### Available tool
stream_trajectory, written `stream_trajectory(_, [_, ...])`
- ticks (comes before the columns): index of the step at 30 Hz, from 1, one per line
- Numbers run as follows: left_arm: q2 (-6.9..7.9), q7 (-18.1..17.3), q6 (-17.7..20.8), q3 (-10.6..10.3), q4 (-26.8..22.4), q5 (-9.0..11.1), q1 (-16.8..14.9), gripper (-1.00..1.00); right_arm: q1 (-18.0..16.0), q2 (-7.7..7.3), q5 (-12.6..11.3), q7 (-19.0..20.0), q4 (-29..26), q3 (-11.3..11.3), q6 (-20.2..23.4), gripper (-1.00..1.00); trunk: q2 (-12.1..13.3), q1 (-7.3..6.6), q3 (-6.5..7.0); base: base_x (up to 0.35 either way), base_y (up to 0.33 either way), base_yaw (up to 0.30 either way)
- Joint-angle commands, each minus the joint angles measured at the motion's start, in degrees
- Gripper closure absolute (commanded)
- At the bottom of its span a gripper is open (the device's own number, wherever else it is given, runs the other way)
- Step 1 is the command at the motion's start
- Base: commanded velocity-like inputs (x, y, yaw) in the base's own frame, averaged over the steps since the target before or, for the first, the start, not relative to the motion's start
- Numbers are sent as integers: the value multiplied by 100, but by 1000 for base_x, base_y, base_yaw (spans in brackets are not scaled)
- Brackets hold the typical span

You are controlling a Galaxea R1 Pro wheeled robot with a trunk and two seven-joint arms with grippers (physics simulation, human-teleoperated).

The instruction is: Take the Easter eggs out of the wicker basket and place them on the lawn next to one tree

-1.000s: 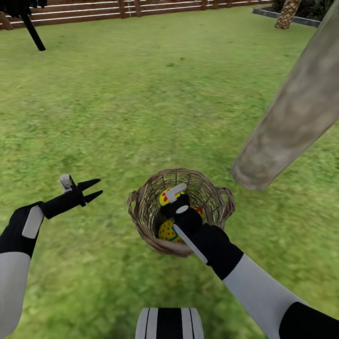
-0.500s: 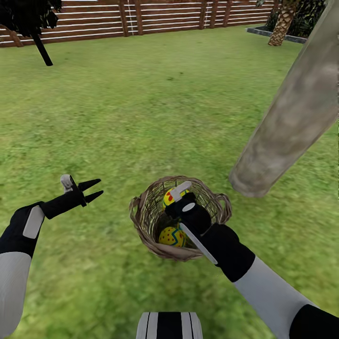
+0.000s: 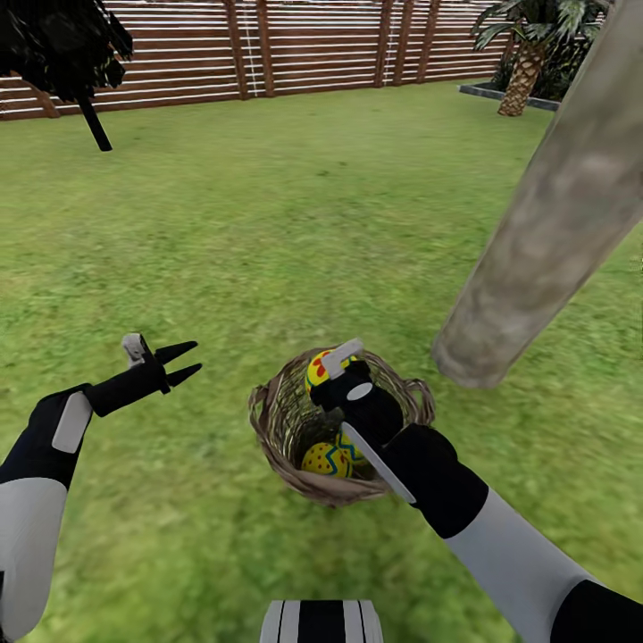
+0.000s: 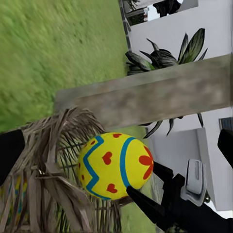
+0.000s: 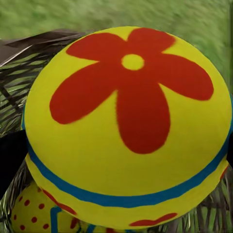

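1 egg (image 3: pixel 318 367) pinched in right gripper (image 3: pixel 329 373) above wicker basket (image 3: pixel 277 420); left gripper (image 3: pixel 181 362) spread, empty.

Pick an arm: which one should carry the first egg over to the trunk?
Right. The right gripper is shut on an egg at the wicker basket rim, and the tree stands on that side. The left gripper hangs open over grass, farther away.

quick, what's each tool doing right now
Left tool: open, holding nothing.
Right tool: shut on an Easter egg, above the wicker basket.
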Motion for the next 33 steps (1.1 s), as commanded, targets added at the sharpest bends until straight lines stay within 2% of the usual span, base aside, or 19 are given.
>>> stream_trajectory(1, [0, -19, 22, 7, 2, -11, -3, -100, -5, 3, -63, -60, -3, 7, 14, 100, 0, -3, 19, 0, 0, 0])
stream_trajectory(11, [-1, -19, 19, 6, -10, -11, -3, -100, -5, 11, -68, -57, -3, 5, 13, 100, 13, -29, 246, 0, 0, -23])
stream_trajectory(14, [-1, -21, 12, 7, -14, -3, -3, -100, -4, 12, -68, -57, -3, 5, 12, 100, 17, -37, 329, 0, 0, -199])
stream_trajectory(21, [-1, -28, 9, 16, -21, 9, -3, -100, -4, 15, -68, -57, -3, 6, 13, 100, 17, -37, 372, 0, 0, -217])
stream_trajectory(33, [-1, -28, 11, 4, 2, -2, -3, -100, -4, 24, -68, -57, -3, 5, -5, 100, 33, -68, 713, 0, 0, -217])
